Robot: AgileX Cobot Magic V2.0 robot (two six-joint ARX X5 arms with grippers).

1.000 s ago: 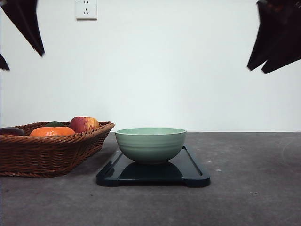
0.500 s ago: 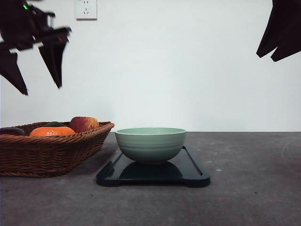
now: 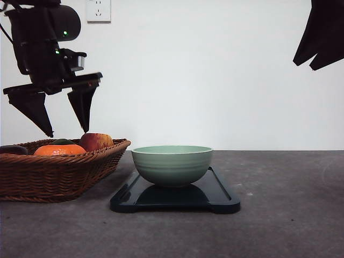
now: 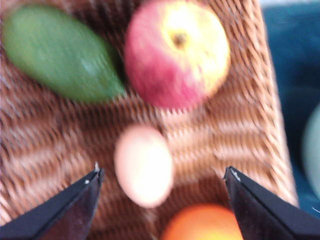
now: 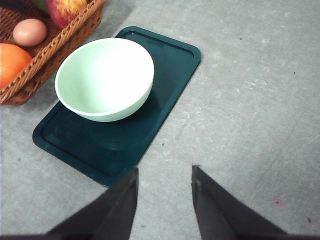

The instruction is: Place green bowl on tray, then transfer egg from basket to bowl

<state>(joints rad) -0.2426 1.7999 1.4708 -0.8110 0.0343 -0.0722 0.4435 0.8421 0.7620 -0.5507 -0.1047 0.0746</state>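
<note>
Bowl (image 3: 172, 164) on tray (image 3: 220, 194): done. Left hand (image 4: 162, 177) spread over basket (image 3: 59, 174); next, lower around egg (image 4: 144, 165), pinch gently.

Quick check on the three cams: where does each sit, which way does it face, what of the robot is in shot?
Front: table level, facing forward; green bowl on tray, left gripper above basket.
Left wrist: looks down into the basket at the egg, open fingertips.
Right wrist: high, looks down; right gripper.
Shared: bowl, tray, basket.
</note>
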